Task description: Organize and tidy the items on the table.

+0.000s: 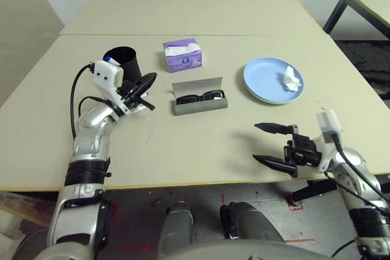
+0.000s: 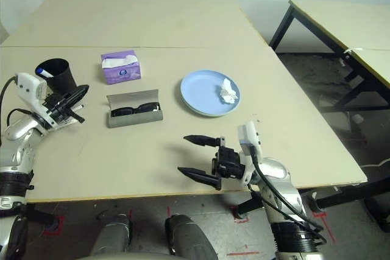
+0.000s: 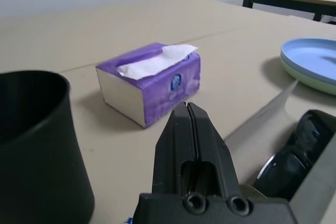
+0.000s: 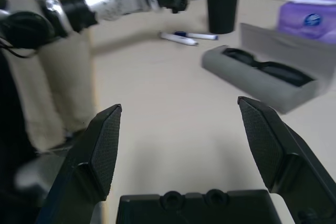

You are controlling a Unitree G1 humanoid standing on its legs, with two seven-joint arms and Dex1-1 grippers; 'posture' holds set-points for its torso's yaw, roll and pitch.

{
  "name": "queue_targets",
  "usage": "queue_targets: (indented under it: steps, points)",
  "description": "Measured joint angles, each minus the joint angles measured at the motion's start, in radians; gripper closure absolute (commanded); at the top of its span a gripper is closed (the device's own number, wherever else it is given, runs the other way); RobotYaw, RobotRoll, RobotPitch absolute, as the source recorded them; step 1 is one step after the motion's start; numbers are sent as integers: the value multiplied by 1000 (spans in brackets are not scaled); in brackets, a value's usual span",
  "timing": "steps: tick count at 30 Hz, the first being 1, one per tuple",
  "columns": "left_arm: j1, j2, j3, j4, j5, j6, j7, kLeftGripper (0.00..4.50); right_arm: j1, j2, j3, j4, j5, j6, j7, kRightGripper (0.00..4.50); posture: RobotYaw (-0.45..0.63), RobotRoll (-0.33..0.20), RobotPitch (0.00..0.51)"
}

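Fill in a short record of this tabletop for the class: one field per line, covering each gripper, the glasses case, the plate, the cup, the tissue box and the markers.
left gripper: shut, empty, beside the black cup
right gripper: open, empty, over bare table
glasses case: open, black sunglasses inside
plate: light blue, stacked on a pale-green plate, holds crumpled tissue
black cup: upright, a blue-capped marker inside
tissue box: purple, behind the case
markers: two lying on the table by the cup

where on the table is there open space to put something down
Free: the beige tabletop between the open grey glasses case and the near edge, and beyond the seam. Crowded: around the black cup, purple tissue box and light-blue plate.
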Motion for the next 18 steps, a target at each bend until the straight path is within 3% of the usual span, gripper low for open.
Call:
queue_targets:
  steps: [18]
  points:
    - [-106,-49,-69,60,46,132,42,4490,35,-11,-8,-21,-2,-20,-124,0,-120,0,87]
